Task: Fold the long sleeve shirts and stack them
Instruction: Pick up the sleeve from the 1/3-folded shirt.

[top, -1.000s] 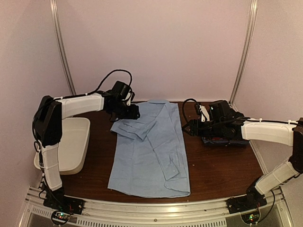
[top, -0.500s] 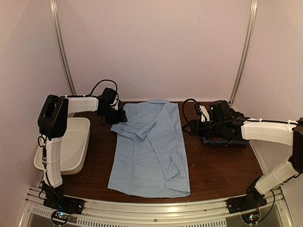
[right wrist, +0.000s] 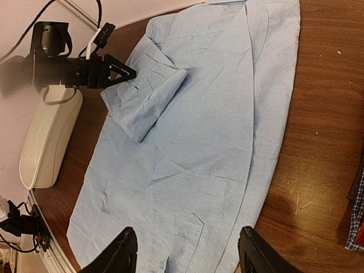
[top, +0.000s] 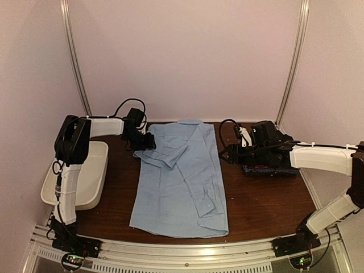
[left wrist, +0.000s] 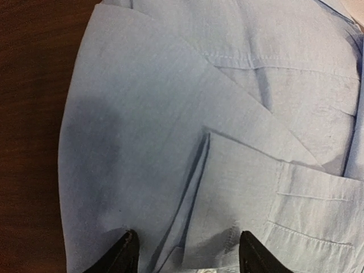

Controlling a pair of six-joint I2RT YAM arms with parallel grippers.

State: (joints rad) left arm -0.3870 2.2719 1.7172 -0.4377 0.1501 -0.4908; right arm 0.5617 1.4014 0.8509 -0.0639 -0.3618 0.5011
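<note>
Two grippers stood with jaws apart, and neither was clamped on anything. The left gripper point(left wrist: 189, 255) hung low over the shirt point(left wrist: 153, 114), with its fingers point(left wrist: 126, 253) either side of a folded sleeve point(left wrist: 256, 199) edge. That close view did not show whether the tips touched the cloth. Seen from above, the left gripper point(top: 149, 142) sat at the shirt's far left corner, by the shoulder.

The right gripper point(top: 226, 152) hovered over bare table point(top: 261, 205), just beside the shirt's right edge at about chest level. From its own camera, its fingers point(right wrist: 126, 253) framed the cloth's near side with nothing between them. Its arm reached across a stack point(top: 267, 169) of folded shirts at the far right of the table. The right wrist view caught only a strip of that stack point(right wrist: 357, 219), showing blue check and red.

The light blue shirt point(top: 179, 187) lay flat in the middle of the table, collar toward the back wall and hem toward the arm bases. One sleeve point(top: 164, 154) was folded in across the chest. The other ran down the right side, with its cuff near the hem.

A white tub point(top: 91, 170) sat at the table's left edge beside the left arm, apart from the shirt.
</note>
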